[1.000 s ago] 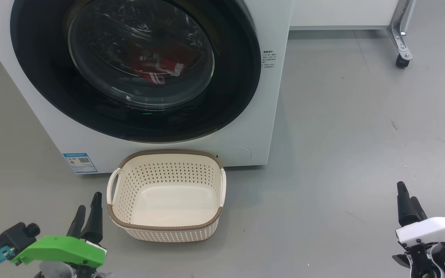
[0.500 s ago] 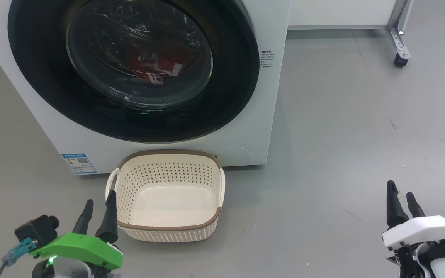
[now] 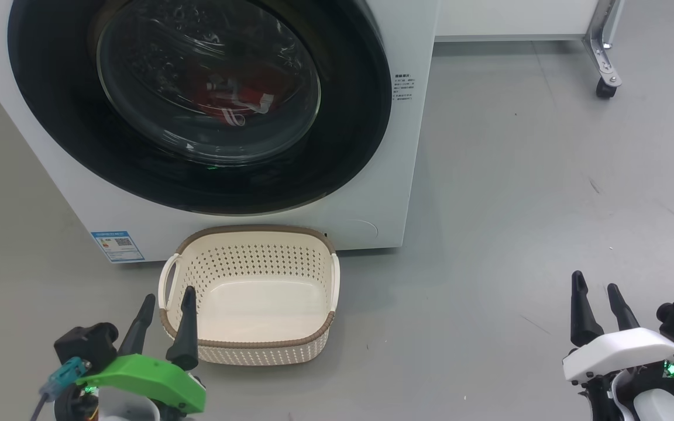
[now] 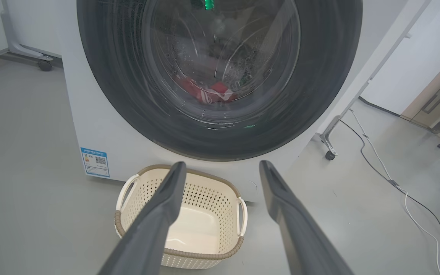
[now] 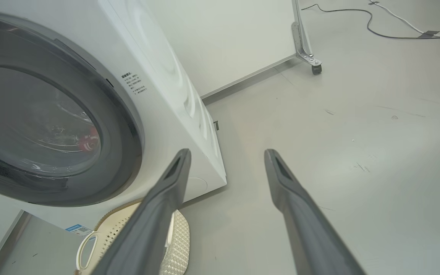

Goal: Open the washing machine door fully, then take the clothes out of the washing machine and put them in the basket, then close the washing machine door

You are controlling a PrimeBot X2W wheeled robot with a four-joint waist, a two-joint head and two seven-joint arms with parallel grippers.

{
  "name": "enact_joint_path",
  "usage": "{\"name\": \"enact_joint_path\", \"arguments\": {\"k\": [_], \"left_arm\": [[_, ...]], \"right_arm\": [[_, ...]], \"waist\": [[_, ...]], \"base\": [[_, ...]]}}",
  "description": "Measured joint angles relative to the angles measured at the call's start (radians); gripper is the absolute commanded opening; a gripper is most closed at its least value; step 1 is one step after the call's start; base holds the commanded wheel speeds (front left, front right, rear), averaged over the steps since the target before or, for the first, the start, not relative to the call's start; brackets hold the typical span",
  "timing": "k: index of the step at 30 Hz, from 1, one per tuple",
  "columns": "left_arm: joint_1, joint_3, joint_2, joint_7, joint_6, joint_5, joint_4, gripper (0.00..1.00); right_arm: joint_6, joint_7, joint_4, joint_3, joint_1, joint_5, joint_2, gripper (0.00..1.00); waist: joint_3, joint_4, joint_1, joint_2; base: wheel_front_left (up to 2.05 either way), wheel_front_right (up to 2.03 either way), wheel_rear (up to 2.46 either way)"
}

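The white washing machine (image 3: 407,146) fills the upper left of the head view. Its round black-rimmed door (image 3: 348,134) looks shut against the front. Red clothes (image 3: 243,96) with white trim show through the glass, and again in the left wrist view as clothes (image 4: 208,91). The cream basket (image 3: 249,345) stands empty on the floor right below the door. My left gripper (image 3: 167,298) is open, its fingertips over the basket's near left corner. My right gripper (image 3: 594,283) is open over bare floor far to the right. The left wrist view looks over the basket (image 4: 208,254) at the door (image 4: 319,99).
A white panel on a metal leg with a caster (image 3: 603,90) stands behind the machine at the right. Cables (image 4: 380,160) trail over the grey floor beside the machine. A blue label (image 3: 117,245) sits on the machine's lower left corner.
Both grippers have shifted: the left one moved right until its fingertips overlap the basket's corner, the right one moved left and its fingers now show apart. The head view drifted slightly.
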Motion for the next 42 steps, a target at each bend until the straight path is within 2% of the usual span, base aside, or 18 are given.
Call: {"name": "enact_joint_path", "arguments": {"k": [9,19,42], "left_arm": [[-0.001,-0.026,0.0,-0.02,0.019,0.091,-0.002,1.0],[-0.001,-0.048,-0.003,-0.05,0.04,0.186,0.003,1.0],[-0.002,-0.082,-0.019,-0.109,0.084,0.415,0.004,1.0]], "right_arm": [[-0.016,-0.018,-0.006,0.023,0.0,-0.091,0.0,1.0],[-0.019,-0.046,-0.023,0.053,0.0,-0.201,0.0,1.0],[-0.06,-0.106,-0.055,0.083,0.009,-0.434,0.016,1.0]], "waist": [[0.003,-0.003,0.0,0.0],[0.008,-0.002,0.0,0.0],[0.02,-0.003,0.0,0.0]], "base": [[0.0,0.0,0.0],[0.0,0.0,0.0],[0.0,0.0,0.0]]}}
